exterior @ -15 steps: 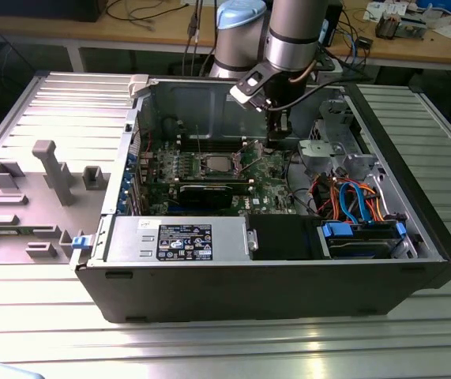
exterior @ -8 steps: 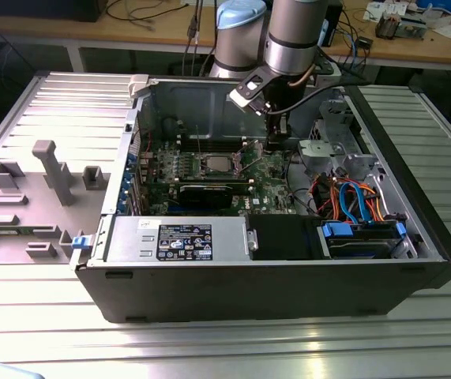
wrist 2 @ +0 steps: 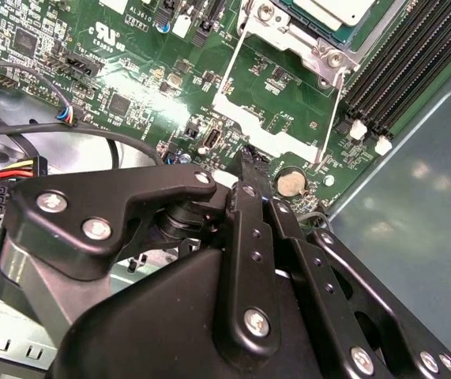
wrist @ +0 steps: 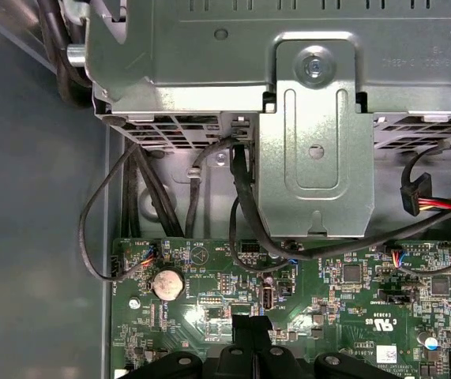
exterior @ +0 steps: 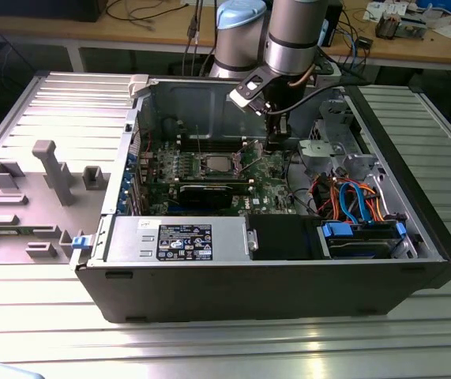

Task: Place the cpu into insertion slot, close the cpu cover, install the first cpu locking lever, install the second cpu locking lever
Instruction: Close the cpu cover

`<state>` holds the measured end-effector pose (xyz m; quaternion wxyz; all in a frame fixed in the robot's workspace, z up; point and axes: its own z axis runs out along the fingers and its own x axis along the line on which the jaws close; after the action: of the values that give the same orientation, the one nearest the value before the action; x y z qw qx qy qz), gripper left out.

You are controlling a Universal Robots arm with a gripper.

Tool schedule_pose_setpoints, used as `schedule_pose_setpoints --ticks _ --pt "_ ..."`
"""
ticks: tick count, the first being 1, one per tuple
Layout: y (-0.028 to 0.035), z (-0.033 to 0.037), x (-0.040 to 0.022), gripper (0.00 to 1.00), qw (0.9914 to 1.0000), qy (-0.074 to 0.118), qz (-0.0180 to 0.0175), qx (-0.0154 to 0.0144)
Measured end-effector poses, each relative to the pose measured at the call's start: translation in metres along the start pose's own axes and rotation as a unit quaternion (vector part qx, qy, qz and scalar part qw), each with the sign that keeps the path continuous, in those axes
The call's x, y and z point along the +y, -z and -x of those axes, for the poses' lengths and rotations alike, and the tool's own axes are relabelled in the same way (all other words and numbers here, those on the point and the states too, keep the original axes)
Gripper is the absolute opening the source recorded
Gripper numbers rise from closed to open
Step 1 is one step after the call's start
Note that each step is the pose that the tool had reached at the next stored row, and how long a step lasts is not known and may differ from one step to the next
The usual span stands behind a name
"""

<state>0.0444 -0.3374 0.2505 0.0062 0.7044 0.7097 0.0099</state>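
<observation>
Just beyond the closed, empty jaws, a lever [wrist 2: 332,106] is lying seemingly unlatched beside the cpu [wrist 2: 337,8], so they should be pressing its end squarely, sparing the board [wrist 2: 130,71].

Robotics lab, mid-shift: my arm [exterior: 296,31] stands over an opened desktop computer case [exterior: 272,292] on the ribbed aluminium table [exterior: 209,347] where I work, beside a grey moulded fixture tray [exterior: 20,213]. Behind, wooden workbenches [exterior: 415,51] carry tangled cables [exterior: 142,9] and small electronic parts [exterior: 399,24].
</observation>
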Motion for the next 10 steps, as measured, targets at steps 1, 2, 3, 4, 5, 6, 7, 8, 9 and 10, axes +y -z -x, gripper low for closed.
schedule_pose_setpoints --ticks 1,2,3,4,5,6,7,8,9,10 --pt "0.0000 0.0000 -0.0005 0.11 1.00000 0.000 0.0000 0.0001" --pt "-0.0001 0.0000 -0.0014 0.11 1.00000 0.000 0.0000 0.0003" --pt "0.0000 0.0000 -0.0027 0.11 1.00000 0.000 0.0000 0.0004" --pt "0.0001 0.0000 -0.0044 0.11 1.00000 0.000 0.0000 0.0006" --pt "0.0001 0.0000 -0.0059 0.11 1.00000 0.000 0.0000 0.0008" --pt "0.0001 -0.0001 -0.0080 0.11 1.00000 0.000 0.0000 0.0012" --pt "0.0002 -0.0001 -0.0094 0.11 1.00000 0.000 0.0000 0.0014" --pt "0.0002 -0.0001 -0.0108 0.11 1.00000 0.000 0.0000 0.0015" --pt "0.0002 -0.0001 -0.0113 0.11 1.00000 0.000 0.0000 0.0015" --pt "0.0002 -0.0001 -0.0114 0.11 1.00000 0.000 0.0000 0.0015"
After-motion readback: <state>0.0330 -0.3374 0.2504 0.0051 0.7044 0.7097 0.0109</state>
